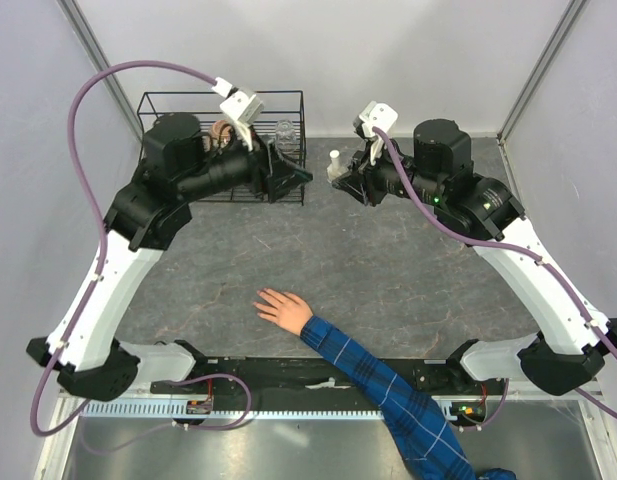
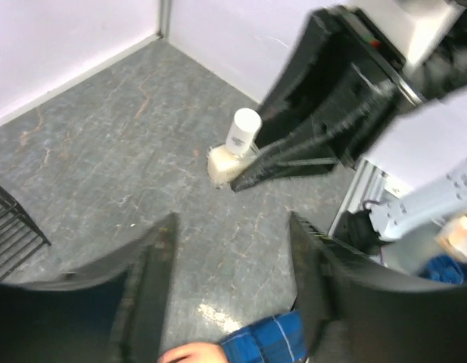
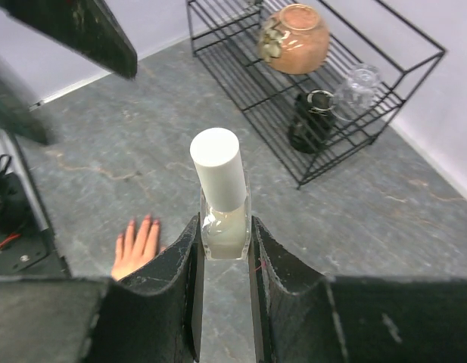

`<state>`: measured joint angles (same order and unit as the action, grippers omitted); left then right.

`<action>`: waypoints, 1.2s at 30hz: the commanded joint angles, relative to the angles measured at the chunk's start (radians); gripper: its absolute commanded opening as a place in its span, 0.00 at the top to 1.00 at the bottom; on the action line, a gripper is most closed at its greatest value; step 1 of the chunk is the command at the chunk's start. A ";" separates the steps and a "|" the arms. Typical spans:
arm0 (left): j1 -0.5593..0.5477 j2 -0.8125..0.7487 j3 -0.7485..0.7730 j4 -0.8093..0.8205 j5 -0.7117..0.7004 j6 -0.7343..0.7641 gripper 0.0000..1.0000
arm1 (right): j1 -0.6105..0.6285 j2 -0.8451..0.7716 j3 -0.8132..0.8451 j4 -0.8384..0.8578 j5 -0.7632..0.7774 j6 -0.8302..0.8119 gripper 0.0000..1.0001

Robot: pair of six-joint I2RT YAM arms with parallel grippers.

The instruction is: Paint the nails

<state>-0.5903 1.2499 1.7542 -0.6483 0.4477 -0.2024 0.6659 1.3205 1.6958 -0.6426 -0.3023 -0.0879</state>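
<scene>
Grey mottled tabletop [image 1: 388, 280] between pale walls, a bare hand laid flat on it and two arms poised at the far side.

In the top view the hand [image 1: 283, 308] lies palm down at about 6 o'clock, near the front edge, with its fingers spread and aimed toward 10 o'clock. Its nails [image 3: 147, 220] are tiny at the fingertips, their colour a pinkish red, and a blue plaid sleeve [image 1: 378, 385] trails off toward 5 o'clock. The right gripper [image 3: 224, 221], at 12 o'clock, is clamped on a small clear bottle [image 3: 224, 231] with a white cap [image 3: 216, 168], one finger against each side. The left gripper [image 2: 233, 227], toward 11 o'clock, is part open and holds nothing. Behind it a black wire basket [image 1: 153, 110] holds a round brown pot [image 3: 294, 38], a clear glass [image 3: 358, 91] and a dark item.
</scene>
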 commanded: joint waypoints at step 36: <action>-0.169 0.172 0.082 0.213 -0.233 0.064 0.55 | 0.011 0.029 0.071 0.080 0.052 0.036 1.00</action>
<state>-0.7544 1.4113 1.8294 -0.4854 0.1848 -0.1730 0.6724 1.3449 1.7199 -0.6125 -0.2348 -0.0536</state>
